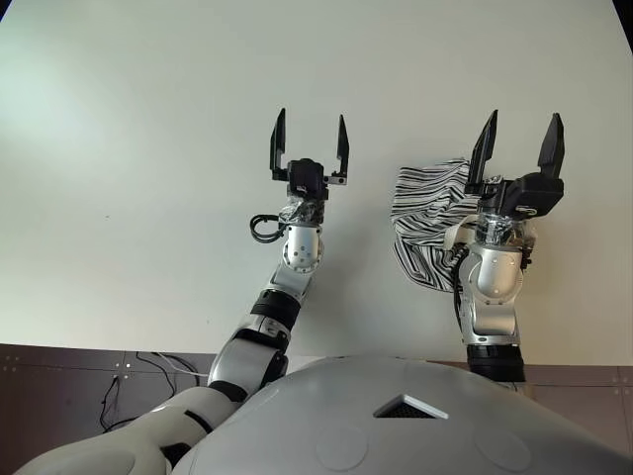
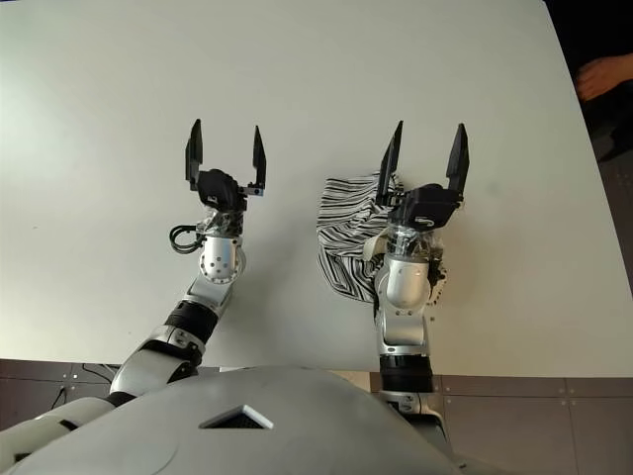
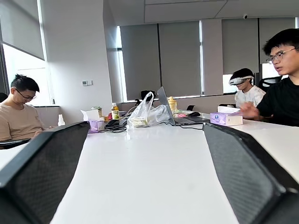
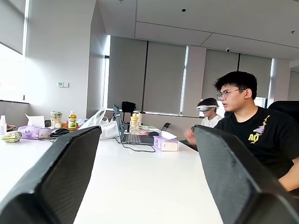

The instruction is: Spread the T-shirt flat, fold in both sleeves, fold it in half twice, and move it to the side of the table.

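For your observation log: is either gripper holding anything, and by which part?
Nothing is held: left gripper and right gripper both stand open; the T-shirt lies free on the table.

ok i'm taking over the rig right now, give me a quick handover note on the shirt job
Left gripper: open, empty, held above the bare table, to the left of the T-shirt.
Right gripper: open, empty; its arm sits over the T-shirt's right part.
T-shirt: striped, in a compact bundle near the table's front edge, on the robot's right, partly hidden by the right arm.
Done: nothing yet; it lies crumpled, and neither gripper holds it.
Left: spread it flat, fold in both sleeves and fold it in half twice. It lies well short of the table's right edge and still needs moving aside.
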### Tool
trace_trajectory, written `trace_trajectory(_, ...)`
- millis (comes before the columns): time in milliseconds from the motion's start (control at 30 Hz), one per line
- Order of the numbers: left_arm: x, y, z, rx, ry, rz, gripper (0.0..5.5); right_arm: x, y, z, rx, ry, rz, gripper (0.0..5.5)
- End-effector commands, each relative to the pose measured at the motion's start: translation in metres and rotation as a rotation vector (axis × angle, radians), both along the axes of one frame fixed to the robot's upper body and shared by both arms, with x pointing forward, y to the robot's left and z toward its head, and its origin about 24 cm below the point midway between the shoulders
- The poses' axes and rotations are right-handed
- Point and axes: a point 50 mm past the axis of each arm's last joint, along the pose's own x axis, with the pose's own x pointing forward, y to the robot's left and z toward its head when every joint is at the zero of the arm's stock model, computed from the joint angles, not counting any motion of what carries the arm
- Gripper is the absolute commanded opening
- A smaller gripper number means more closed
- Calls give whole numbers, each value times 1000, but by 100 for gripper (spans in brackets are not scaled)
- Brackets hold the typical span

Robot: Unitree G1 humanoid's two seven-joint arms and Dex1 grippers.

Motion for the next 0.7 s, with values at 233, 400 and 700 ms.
trace_trajectory(233, -4, -8, -2, -59, 0, -37, 449, 5, 3, 0, 3, 3, 11, 360)
trace_trajectory(400, -9, 3, 56, 158, -317, -400, 449, -16, -23, 39, -17, -55, 354, 360)
trace_trajectory(700, 11, -21, 59, 982, -295, -769, 449, -36, -113, 80, -442, -16, 185, 360)
